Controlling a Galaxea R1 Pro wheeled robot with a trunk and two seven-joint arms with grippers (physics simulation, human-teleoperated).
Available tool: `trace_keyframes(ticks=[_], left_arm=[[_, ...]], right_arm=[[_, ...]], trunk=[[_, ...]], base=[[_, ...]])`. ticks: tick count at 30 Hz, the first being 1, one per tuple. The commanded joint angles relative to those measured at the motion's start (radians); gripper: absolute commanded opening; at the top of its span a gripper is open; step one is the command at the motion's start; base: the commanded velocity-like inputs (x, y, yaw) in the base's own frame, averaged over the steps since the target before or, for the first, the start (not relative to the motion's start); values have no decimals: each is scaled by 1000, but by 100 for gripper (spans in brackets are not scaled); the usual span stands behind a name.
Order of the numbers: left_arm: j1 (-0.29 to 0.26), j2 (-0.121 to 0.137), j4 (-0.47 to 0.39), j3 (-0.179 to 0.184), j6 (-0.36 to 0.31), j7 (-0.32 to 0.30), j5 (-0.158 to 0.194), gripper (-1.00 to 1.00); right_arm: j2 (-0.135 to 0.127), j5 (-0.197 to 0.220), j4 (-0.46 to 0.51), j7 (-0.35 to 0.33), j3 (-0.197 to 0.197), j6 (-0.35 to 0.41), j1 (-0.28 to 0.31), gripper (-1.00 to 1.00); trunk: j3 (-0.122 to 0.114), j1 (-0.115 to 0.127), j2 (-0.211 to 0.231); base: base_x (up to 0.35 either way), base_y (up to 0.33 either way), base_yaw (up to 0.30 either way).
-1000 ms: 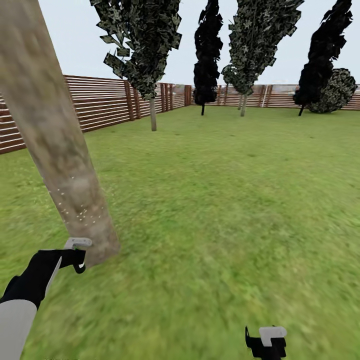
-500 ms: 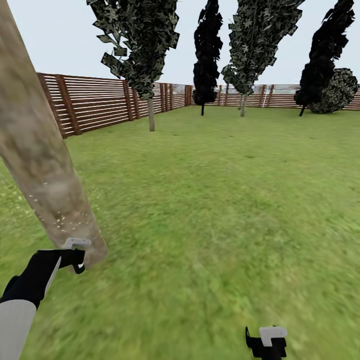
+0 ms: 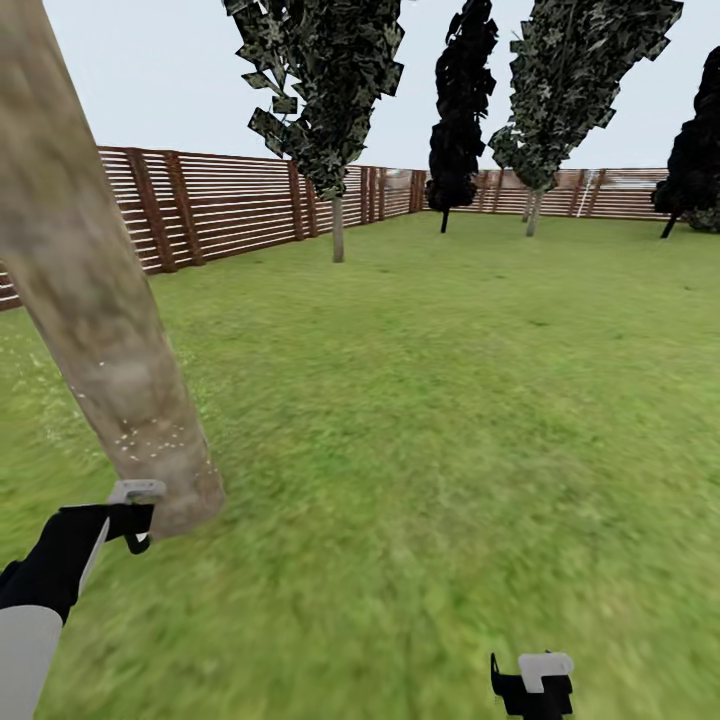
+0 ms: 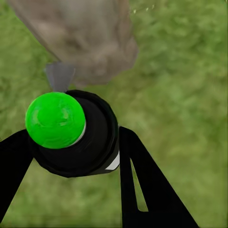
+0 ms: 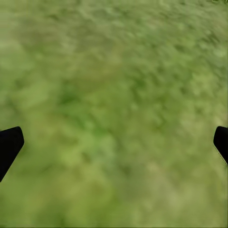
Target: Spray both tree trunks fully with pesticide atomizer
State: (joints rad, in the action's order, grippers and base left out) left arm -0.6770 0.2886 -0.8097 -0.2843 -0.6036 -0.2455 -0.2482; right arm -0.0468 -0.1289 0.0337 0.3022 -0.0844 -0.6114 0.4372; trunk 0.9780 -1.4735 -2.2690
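Pesticide atomizer (image 4: 76, 135) sat clamped in left gripper (image 4: 71, 156), nozzle at tree trunk (image 3: 95, 300), your ten o'clock. Right gripper (image 5: 114, 142) spread, empty. Risk: you drift, spray hits lawn (image 3: 450, 420).

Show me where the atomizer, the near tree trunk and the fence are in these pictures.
atomizer (image 4: 71, 135): left wrist view, on its dark cap beside the green dot.
tree trunk (image 3: 95, 310): head view, on the middle of the bark.
fence (image 3: 235, 205): head view, on the slats at the lawn's left.
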Motion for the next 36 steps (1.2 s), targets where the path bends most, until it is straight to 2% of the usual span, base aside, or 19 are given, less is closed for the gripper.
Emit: trace_keyframes(ticks=[1,9,13,15,17,18,20,22,23,24,26,28,30,31,32,33,34,35,36], left_arm=[[1,4,0,-5,-1,1,3,-100],[25,30,1,-12,-3,33,8,-100],[20,18,-21,-12,-5,25,18,-100],[16,-10,-80,-2,-12,20,17,-100],[9,-17,-116,8,-20,18,17,-100],[-31,-13,-121,17,-36,8,16,-100],[-106,-6,-120,21,-100,-74,10,-100],[-160,-1,-117,22,-121,-108,7,-100],[-187,17,-115,22,-130,-118,7,-100],[-197,58,-113,22,-158,-122,8,-100],[-193,80,-112,24,-171,-125,9,-100],[-187,117,-105,26,-171,-126,8,-100],[-185,120,-105,32,-171,-125,8,-100],[-184,119,-106,49,-173,-124,9,-100],[-185,112,-113,106,-175,-125,12,-100],[-186,103,-117,146,-176,-132,14,-100],[-192,100,-119,172,-177,-187,14,-100],[-195,105,-118,179,-177,-261,9,-100],[-196,111,-119,181,-177,-303,3,-100]], right_arm=[[0,0,0,0,0,0,0,100],[0,0,0,1,0,0,0,100],[-1,0,-1,1,0,0,0,100],[-1,0,-1,1,0,0,0,100],[-1,0,-1,1,0,1,0,100],[-1,0,-1,0,0,0,0,100],[-1,0,-1,0,0,0,0,100],[-1,0,-2,0,0,0,0,100],[-1,0,-2,1,1,0,0,100],[-1,0,-2,1,1,0,0,100],[-1,1,-1,1,2,0,0,100],[-2,1,-2,2,2,0,0,100],[-1,1,-1,2,1,-1,0,100],[-1,1,0,2,1,-1,0,100],[-1,1,0,2,1,0,0,100],[-1,2,0,2,1,0,0,100],[-1,1,0,2,1,0,0,100],[-1,1,0,2,2,0,0,100],[-1,1,-1,2,2,0,0,100]], trunk=[[0,0,0],[0,0,0],[0,0,0],[0,0,0],[0,0,0],[0,0,0],[0,0,0],[0,0,0],[0,0,0],[0,0,0],[0,0,0],[0,0,0],[0,0,0],[0,0,0],[0,0,0],[0,0,0],[0,0,0],[0,0,0],[0,0,0]], base=[[180,-239,40],[140,-184,149],[4,-5,277],[0,0,278],[0,0,278],[0,0,278],[0,0,228],[0,0,71],[0,0,16],[0,0,4],[0,0,1],[0,0,0],[0,0,0],[0,0,22],[0,0,166],[0,0,222],[0,0,92],[0,0,38],[0,0,19]])
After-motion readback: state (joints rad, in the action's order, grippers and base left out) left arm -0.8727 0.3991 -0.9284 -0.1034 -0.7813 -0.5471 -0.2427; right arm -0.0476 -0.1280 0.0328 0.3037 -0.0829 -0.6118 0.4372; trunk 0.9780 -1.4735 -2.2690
